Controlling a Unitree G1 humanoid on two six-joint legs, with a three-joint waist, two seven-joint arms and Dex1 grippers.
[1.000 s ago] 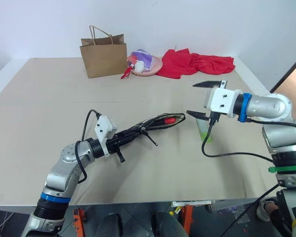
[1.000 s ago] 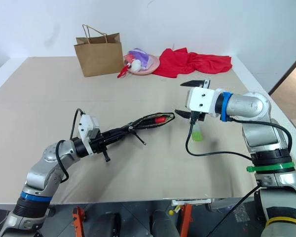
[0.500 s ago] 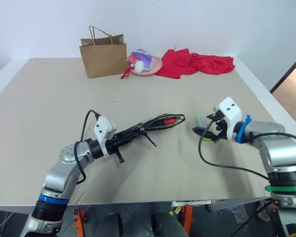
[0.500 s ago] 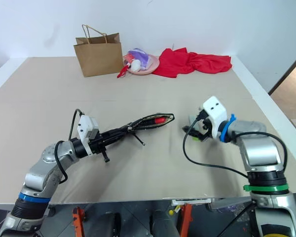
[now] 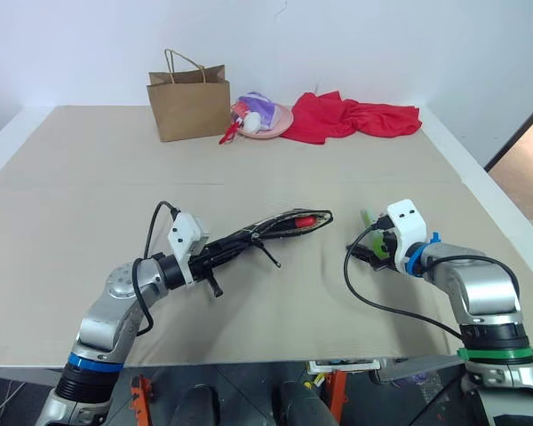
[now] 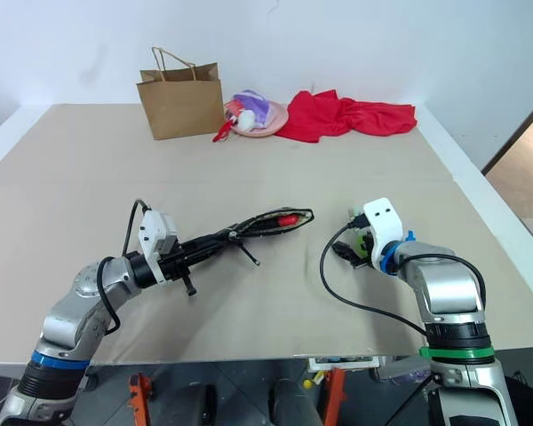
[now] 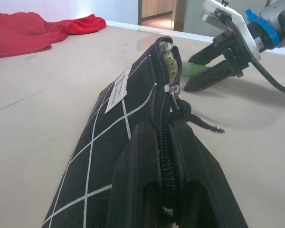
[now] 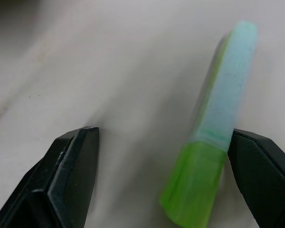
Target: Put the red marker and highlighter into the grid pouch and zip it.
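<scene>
On the bench: a tan bench (image 5: 89, 222) is carrying everything, with the task's things sitting toward its near half.
Left gripper: the left gripper (image 5: 215, 256) is reaching level toward the right, its fingers (image 7: 142, 190) pressing fully together on the near end of the grid pouch (image 5: 280, 225).
Grid pouch: it is hanging in the air from that grip, edge-up, with the zipper running along its top and standing open at the far end; in the left wrist view a white label (image 7: 118, 89) is showing on its side and the zipper pull with its dark cord (image 7: 202, 122) is dangling beside it.
Red marker: the red marker (image 5: 306, 217) is sitting inside the pouch, its red end showing through the open mouth at the far tip.
Highlighter: the highlighter (image 8: 213, 128) is lying flat on the bench to the right of the pouch and apart from it, pale blue at one end and green at the other.
Right gripper: the right gripper (image 5: 370, 251) is tilting down at the bench with its fingers (image 8: 71, 166) spread wide, standing on either side of the highlighter; the green end is lying just beside one finger, and I cannot tell whether they are touching.
Far edge: a brown paper bag (image 5: 187, 102), a pink plate (image 5: 280, 120) heaped with small things, and a red cloth (image 5: 355, 115) are lying well away from both grippers.
</scene>
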